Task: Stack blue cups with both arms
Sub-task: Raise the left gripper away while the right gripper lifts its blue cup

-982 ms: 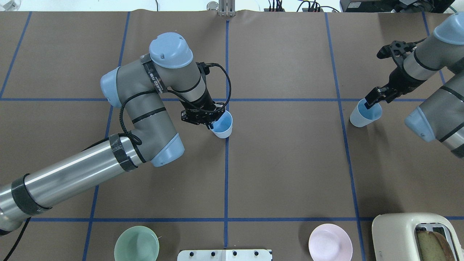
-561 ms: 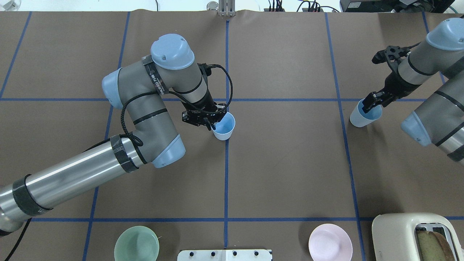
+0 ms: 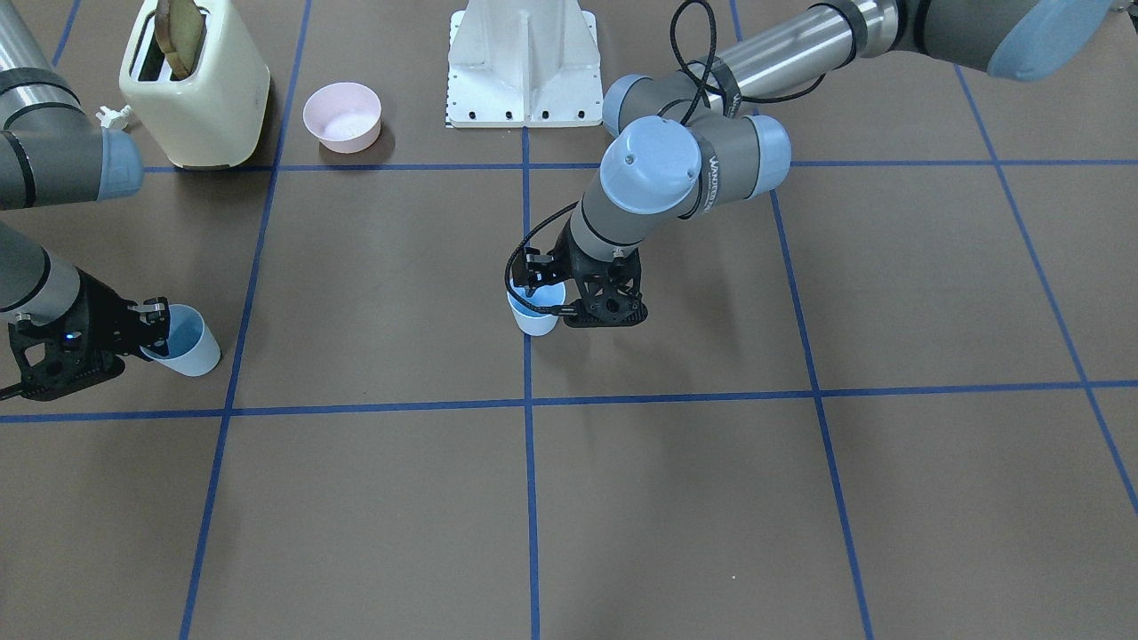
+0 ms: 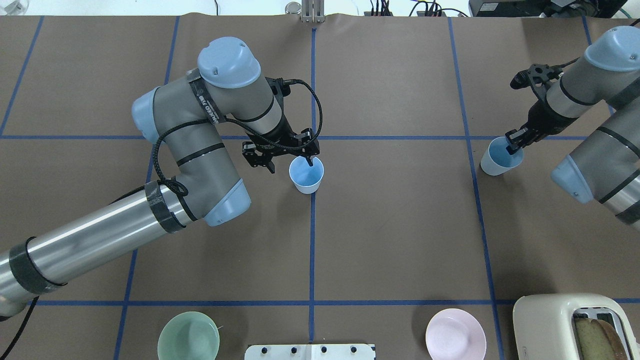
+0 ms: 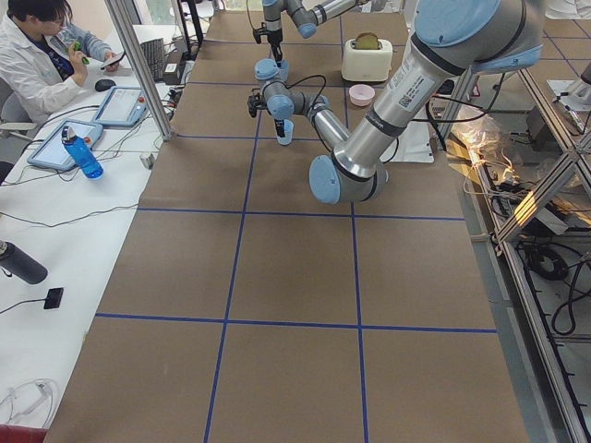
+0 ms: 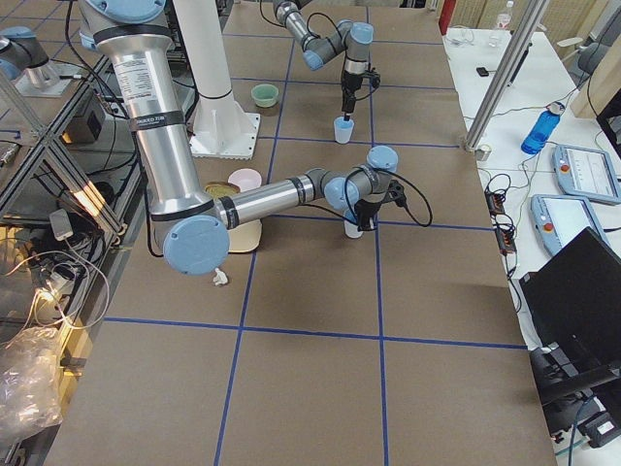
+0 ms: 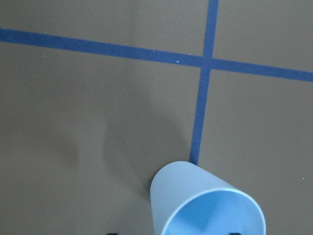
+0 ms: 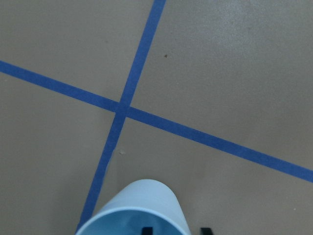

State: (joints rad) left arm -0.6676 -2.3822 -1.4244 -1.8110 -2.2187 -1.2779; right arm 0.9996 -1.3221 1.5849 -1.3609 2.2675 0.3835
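One blue cup (image 4: 306, 176) stands upright on the table's centre line; it also shows in the front view (image 3: 536, 318) and the left wrist view (image 7: 195, 196). My left gripper (image 4: 304, 159) hangs over its far rim, open, one finger inside the cup and one outside. The second blue cup (image 4: 497, 165) is at the right, upright; it also shows in the front view (image 3: 191, 354) and the right wrist view (image 8: 137, 205). My right gripper (image 4: 514, 146) is closing on its rim, one finger inside.
A mint-green bowl (image 4: 188, 336) and a pink bowl (image 4: 455, 334) sit near the robot's base plate (image 4: 310, 351). A cream toaster (image 4: 570, 325) holding bread stands at the near right corner. An operator (image 5: 37, 55) sits beside the table's far edge.
My left gripper has turned and opened, letting go of the middle cup's rim; that cup now stands upright. My right gripper and its cup have shifted slightly left.
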